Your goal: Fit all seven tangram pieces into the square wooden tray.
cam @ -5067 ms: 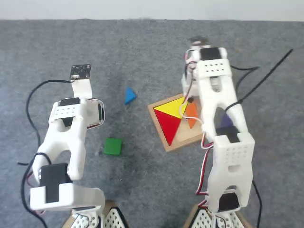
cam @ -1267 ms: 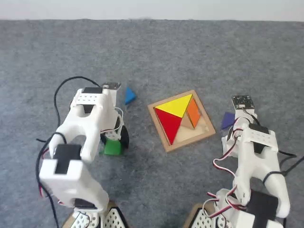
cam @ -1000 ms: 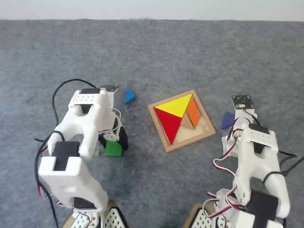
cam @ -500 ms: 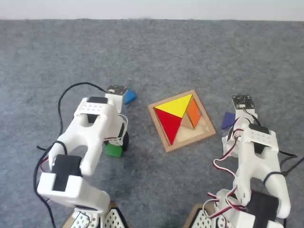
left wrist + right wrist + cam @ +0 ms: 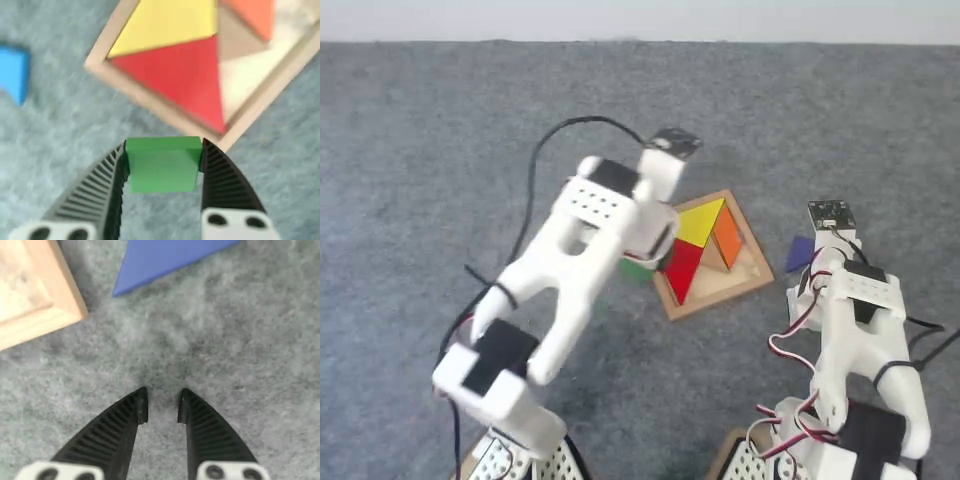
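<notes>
My L gripper (image 5: 164, 149) is clamped on the green square (image 5: 162, 167). One finger presses each of two opposite sides, and the piece sits level btwn them. I'm holding it just outside the wooden tray (image 5: 145, 100), beside the rim nearest the red triangle (image 5: 185, 75), not over the inside. Can't tell if the square touches the grey mat (image 5: 440, 150) or hangs above it. In the high view my L arm stretches diagonally across the mat w/ its wrist over the tray's left corner, and a bit of green peeks out beneath it.

Inside the tray, the yellow triangle (image 5: 165, 25) and the red triangle lie edge to edge, filling the half toward my L arm. The orange parallelogram (image 5: 725, 235) sits against the yellow one's other side. Beyond those lies a tan triangle, and the rest of the tray floor (image 5: 745, 262) shows as bare wood.

The light blue piece (image 5: 14, 72) lies on the mat, apart from the tray, off to one side of its corner. The dark blue piece (image 5: 800, 252) lies on the mat near the tray's right corner, w/ a strip of mat btwn them.

My R gripper (image 5: 162, 401) has its fingers a little apart w/ nothing btwn them. It points down at the mat near the dark blue piece and that tray corner. The R arm reaches forward from its base.
</notes>
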